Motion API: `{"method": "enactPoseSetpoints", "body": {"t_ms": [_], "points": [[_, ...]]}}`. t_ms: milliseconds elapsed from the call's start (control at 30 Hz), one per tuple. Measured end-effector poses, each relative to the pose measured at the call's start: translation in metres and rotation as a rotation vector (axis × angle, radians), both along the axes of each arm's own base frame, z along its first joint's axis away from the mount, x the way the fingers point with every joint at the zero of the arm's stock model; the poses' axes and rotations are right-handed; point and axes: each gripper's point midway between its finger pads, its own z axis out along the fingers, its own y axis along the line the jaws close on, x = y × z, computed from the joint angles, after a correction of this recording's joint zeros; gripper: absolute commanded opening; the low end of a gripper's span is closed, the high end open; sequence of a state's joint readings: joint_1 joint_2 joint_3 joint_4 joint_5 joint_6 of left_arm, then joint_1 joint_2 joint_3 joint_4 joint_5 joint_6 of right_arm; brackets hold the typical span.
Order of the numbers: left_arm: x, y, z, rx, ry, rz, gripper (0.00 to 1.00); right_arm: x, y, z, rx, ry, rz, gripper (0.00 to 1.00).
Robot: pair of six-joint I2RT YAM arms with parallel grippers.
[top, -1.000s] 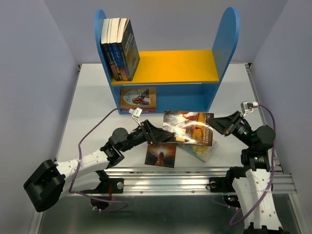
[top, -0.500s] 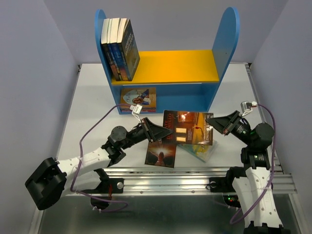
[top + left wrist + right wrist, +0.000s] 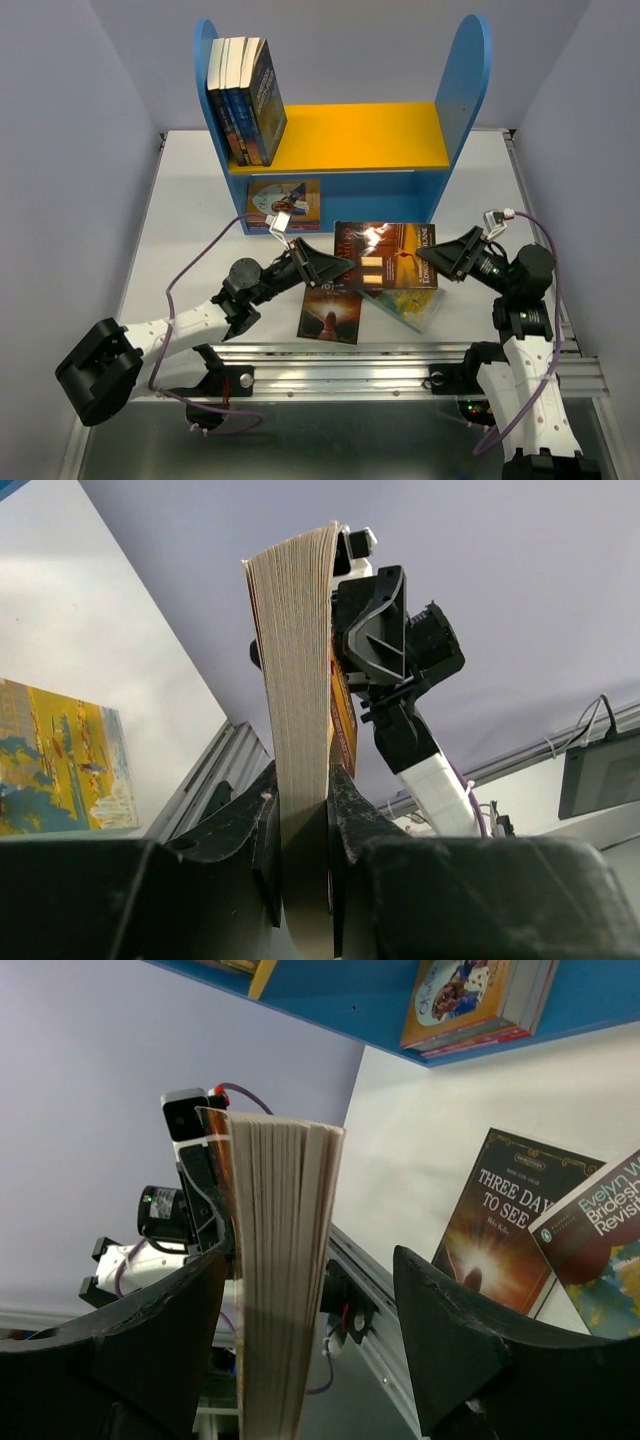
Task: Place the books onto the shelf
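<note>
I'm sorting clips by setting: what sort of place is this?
Probably a robot lab cell: left arm and right arm bolted to a metal rail, a white table boxed in by plain lilac walls, a small shelf.

arms (image 3: 185, 325): white links, black joints | wrist cables (image 3: 168, 295): purple

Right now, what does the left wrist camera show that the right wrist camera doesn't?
Left wrist only: the left gripper seen from behind, clamped tight on the held book. Right wrist only: the right gripper with its fingers standing apart around the pages, the shelf with a book lying in its lower compartment, and a dark book on the table. Both: the held book's page edges, the opposite gripper beyond, and probably the same yellow book.
</note>
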State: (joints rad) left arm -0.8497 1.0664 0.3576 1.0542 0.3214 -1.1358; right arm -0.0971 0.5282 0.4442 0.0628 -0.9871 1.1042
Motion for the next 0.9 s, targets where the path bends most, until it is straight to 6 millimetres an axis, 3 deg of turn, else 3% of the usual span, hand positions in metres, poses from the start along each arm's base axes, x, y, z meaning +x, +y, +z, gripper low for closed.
{"method": "enactPoseSetpoints", "body": {"t_ms": [167,300,667,833,900], "points": [[0.003,0.002,-0.001,0.009,0.004,0.020,0.00,-0.004,0.002,-0.006,-0.003,0.029,0.026,0.59],[0.005,0.004,-0.004,0.028,0.009,0.044,0.00,-0.009,0.004,-0.002,0.011,0.034,0.047,0.39],[0.010,-0.004,0.004,0.036,-0.011,0.035,0.00,-0.020,0.010,0.006,0.036,0.032,0.131,0.42],[0.013,-0.013,0.001,0.055,-0.007,0.009,0.00,-0.018,0.010,0.004,0.037,0.045,0.138,0.31],[0.013,-0.015,0.001,0.059,-0.008,0.006,0.00,-0.018,0.010,0.003,0.036,0.048,0.137,0.17]]}}
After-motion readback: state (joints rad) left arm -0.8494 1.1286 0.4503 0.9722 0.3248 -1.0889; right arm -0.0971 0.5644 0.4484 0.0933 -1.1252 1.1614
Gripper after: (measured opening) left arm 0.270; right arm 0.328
